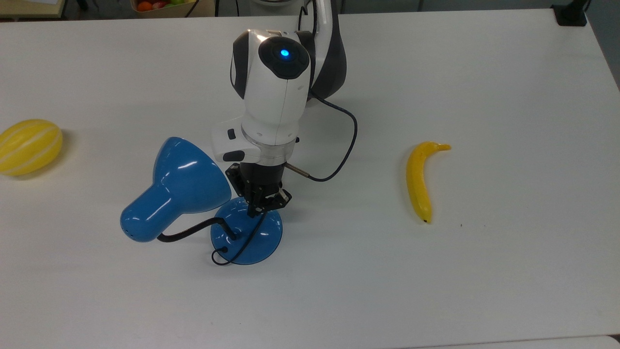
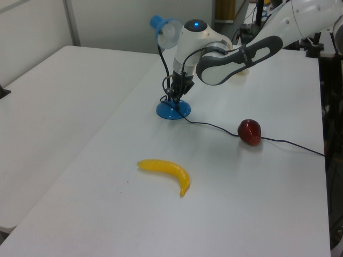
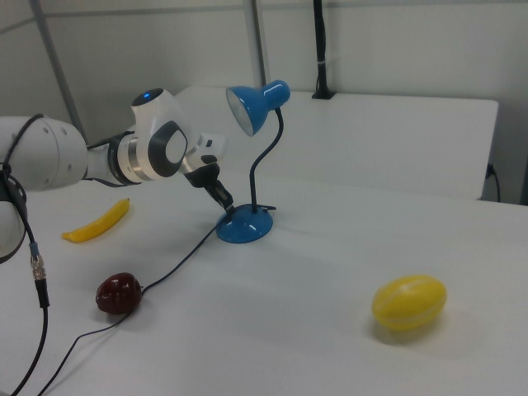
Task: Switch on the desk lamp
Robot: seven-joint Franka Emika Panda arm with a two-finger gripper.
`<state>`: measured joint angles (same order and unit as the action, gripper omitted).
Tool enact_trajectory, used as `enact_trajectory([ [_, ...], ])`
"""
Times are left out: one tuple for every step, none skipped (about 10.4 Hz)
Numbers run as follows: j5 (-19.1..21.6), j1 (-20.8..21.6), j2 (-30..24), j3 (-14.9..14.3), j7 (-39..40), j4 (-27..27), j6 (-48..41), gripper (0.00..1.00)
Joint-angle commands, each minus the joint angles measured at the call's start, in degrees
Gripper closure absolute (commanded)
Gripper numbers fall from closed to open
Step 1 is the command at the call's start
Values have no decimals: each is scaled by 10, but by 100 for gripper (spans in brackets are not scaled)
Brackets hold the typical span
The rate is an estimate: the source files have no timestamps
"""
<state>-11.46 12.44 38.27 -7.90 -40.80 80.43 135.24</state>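
The desk lamp has a glossy blue shade [image 1: 179, 186] on a black bendy neck and a round blue base [image 1: 264, 237]. It stands left of centre in the top view. My gripper [image 1: 253, 211] points down with its fingers shut, the tip resting on the far part of the base, close beside the shade. The left view has the gripper [image 2: 172, 99] just above the base [image 2: 172, 110]. In the right view the gripper [image 3: 225, 202] touches the base [image 3: 245, 227] on the right view's left, under the raised shade [image 3: 256, 106].
A banana [image 1: 419, 179] lies on the white table at the top view's right, and a yellow melon [image 1: 29, 146] lies at its far left. A dark red fruit [image 2: 250, 131] sits by the lamp's black cord [image 2: 214, 125], which trails across the table.
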Motion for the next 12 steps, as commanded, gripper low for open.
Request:
enact_trajectory([
  [-13,5,-6,3,-11,8,-1,100],
  [-13,5,-5,3,-11,11,-1,100],
  [-13,6,-1,4,-12,11,0,100],
  [-14,7,1,3,-12,10,3,100],
  [-14,7,5,3,-13,10,5,100],
  [-14,7,14,3,-15,5,6,100],
  [-14,6,18,3,-15,3,7,100],
  [-14,6,22,3,-15,-2,7,100],
  [-14,5,34,3,-15,-4,7,100],
  [-17,4,39,3,-15,-14,8,100],
  [-18,3,44,3,-15,-16,8,100],
  [-18,2,46,3,-15,-16,8,100],
])
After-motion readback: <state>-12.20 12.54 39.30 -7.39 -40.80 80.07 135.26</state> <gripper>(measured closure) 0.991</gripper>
